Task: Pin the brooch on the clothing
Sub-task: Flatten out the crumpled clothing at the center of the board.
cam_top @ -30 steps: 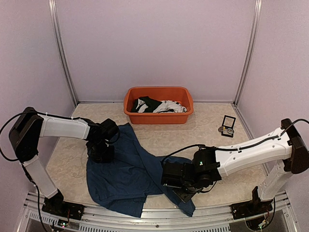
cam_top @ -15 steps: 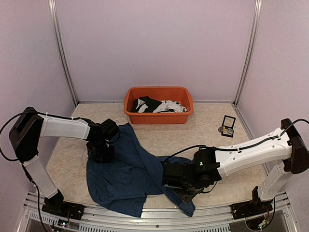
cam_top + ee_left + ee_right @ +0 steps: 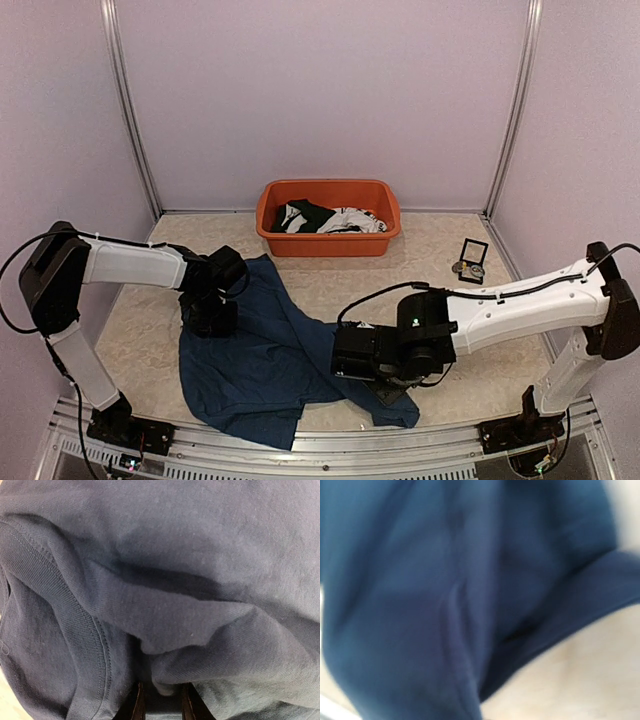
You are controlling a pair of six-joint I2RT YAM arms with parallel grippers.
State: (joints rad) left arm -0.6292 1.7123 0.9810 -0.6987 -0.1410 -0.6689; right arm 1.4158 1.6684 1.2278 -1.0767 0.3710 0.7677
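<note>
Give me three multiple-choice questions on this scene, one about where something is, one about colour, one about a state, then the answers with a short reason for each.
1. Where does the orange tub stand?
A. At the far edge of the table, by the back wall.
B. Between the arm bases.
C. On the navy T-shirt.

2. What colours are the garments in the tub?
A. Red and yellow.
B. Black and white.
C. All green.

3. What are the jaws of the left arm doing?
A. Standing wide open above bare table.
B. Holding the tub's rim.
C. Resting part open on a fold of the navy T-shirt.

Answers:
1 A, the top view shows it against the back wall.
2 B, black and white cloth lies inside.
3 C, the left wrist view shows navy fabric between them.
</note>
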